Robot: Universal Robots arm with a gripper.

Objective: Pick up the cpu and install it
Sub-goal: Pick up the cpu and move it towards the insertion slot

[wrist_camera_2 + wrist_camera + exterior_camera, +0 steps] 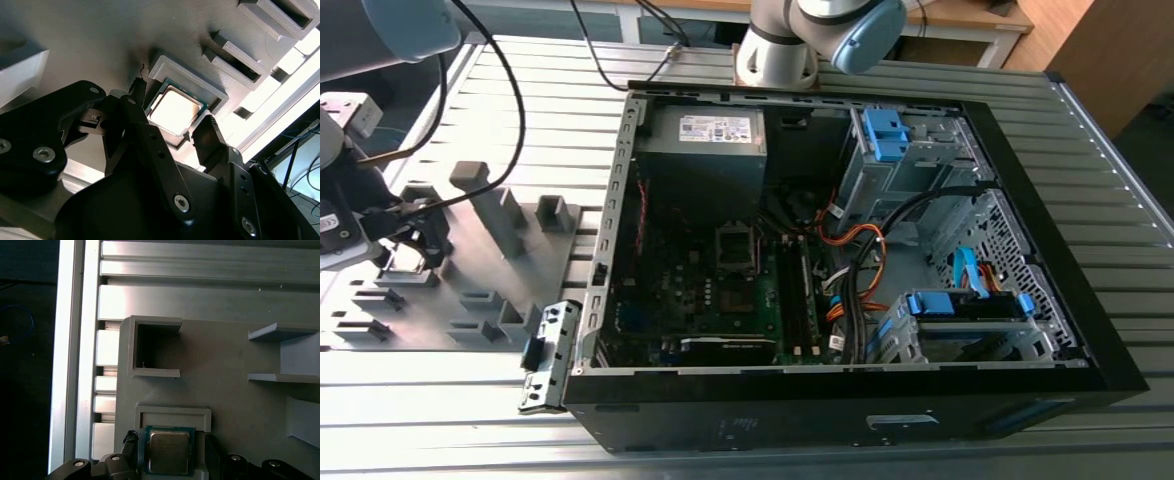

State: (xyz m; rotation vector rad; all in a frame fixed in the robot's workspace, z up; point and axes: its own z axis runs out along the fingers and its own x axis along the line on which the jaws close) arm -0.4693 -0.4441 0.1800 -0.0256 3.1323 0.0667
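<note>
Exterior view: gripper (403, 240) low over the grey fixture tray (494, 290); the computer case (787, 425) sits beside the tray, toward the exterior view's right.
Second wrist view: cpu (175, 109) in a tray pocket, fingers (207, 134) straddling it, not yet gripping.
First wrist view: gaps on both sides.
Pick step, I judge; it calls for closing squarely on the chip's edges.

1. In the exterior view, soft even light leaves the ribbed metal desk (1107, 200) pale and bright, while the inside of the open computer case (787, 425) lies dim and murky.
2. In the second wrist view, the cpu (176, 111) glares warm white, nearly blown out. The black gripper (174, 116) is a dark mass, and a washed-out strip burns along the desk's edge.
3. In the first wrist view, glare streaks the desk's slats. The grey holder (235, 405) is evenly lit, with shadow pooled in its square pocket (155, 347).
</note>
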